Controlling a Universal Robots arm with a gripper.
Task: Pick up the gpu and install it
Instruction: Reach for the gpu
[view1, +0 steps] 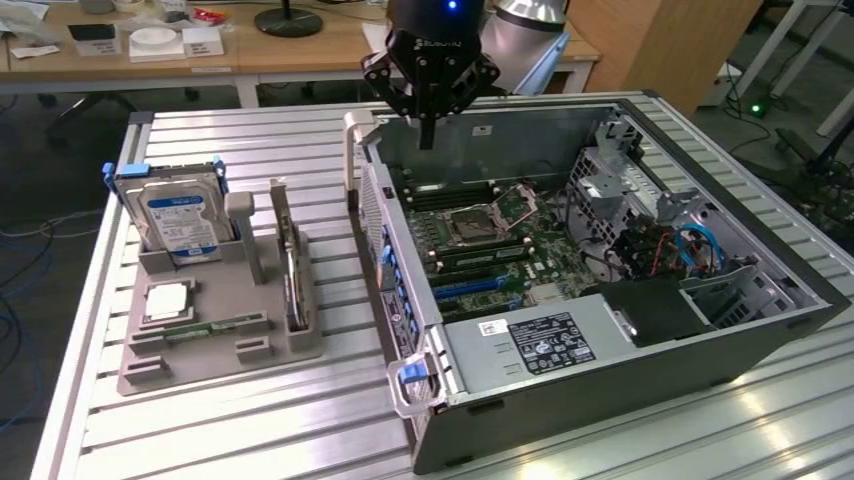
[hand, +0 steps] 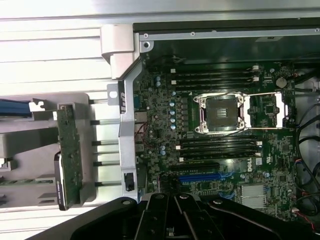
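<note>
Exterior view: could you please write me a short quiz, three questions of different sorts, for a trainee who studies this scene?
1. True or false: the gripper holds the graphics card.
2. The graphics card stands on edge in: A) the grey holder; B) a cardboard box; C) a drawer.
3. Fill in: the shut gripper hangs over the open ____.
Key: 1 false; 2 A; 3 computer case.
</note>
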